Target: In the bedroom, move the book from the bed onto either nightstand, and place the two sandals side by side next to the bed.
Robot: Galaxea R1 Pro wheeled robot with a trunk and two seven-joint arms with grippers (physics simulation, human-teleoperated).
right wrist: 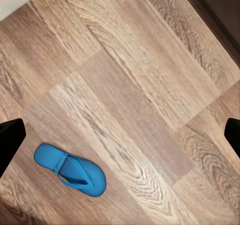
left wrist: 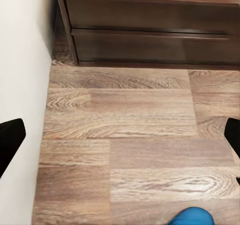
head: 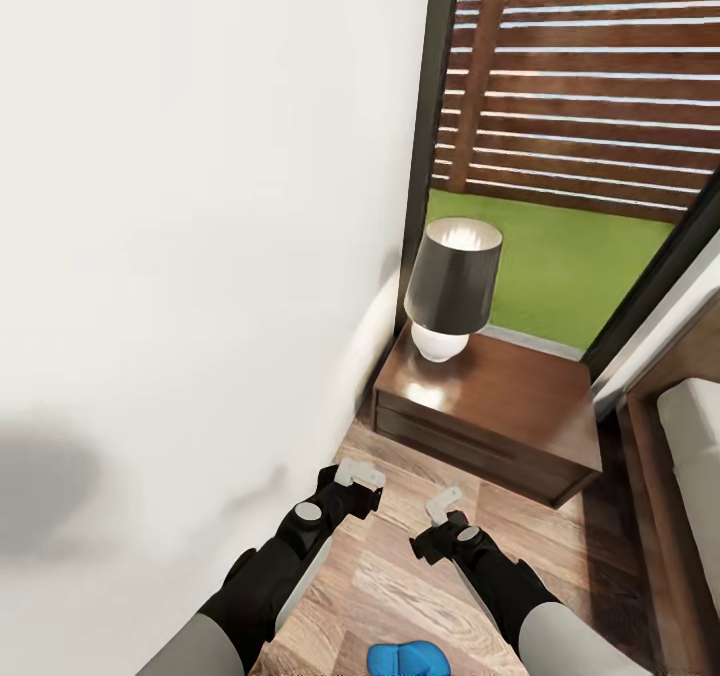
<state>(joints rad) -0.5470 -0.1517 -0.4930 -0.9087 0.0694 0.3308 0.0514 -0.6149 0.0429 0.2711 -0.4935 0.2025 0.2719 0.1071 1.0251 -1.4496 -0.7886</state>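
Here, view by view, with counts.

Head view, nightstand: one nightstand (head: 500, 411), dark brown and glossy, stands in the corner against the white wall (head: 200, 256), just beside the bed.
Head view, lamp: one lamp (head: 452, 286) with a black shade and white base stands on the nightstand's top, toward the wall side.
Head view, bed: one bed (head: 690, 436), a strip of its brown frame and light mattress at the right edge.
Head view, sandals: blue shapes (head: 408, 659) lie on the wooden floor (head: 400, 576) at the bottom edge, between the two arms; I cannot tell whether this is one sandal or two.
Head view, end effectors: the left end effector (head: 360, 476) and right end effector (head: 443, 504) hang over the floor in front of the nightstand, each with black fingers apart and nothing between them.
Head view, outside: a window shows green grass (head: 560, 256) and a slatted wooden fence (head: 590, 76).

Left wrist view: the nightstand's two drawer fronts (left wrist: 150, 40) stand ahead; one blue sandal tip (left wrist: 192, 216) shows at the edge; fingertips spread wide.

Right wrist view: one whole blue sandal (right wrist: 70, 170) lies flat on the floor; fingertips spread wide, holding nothing.
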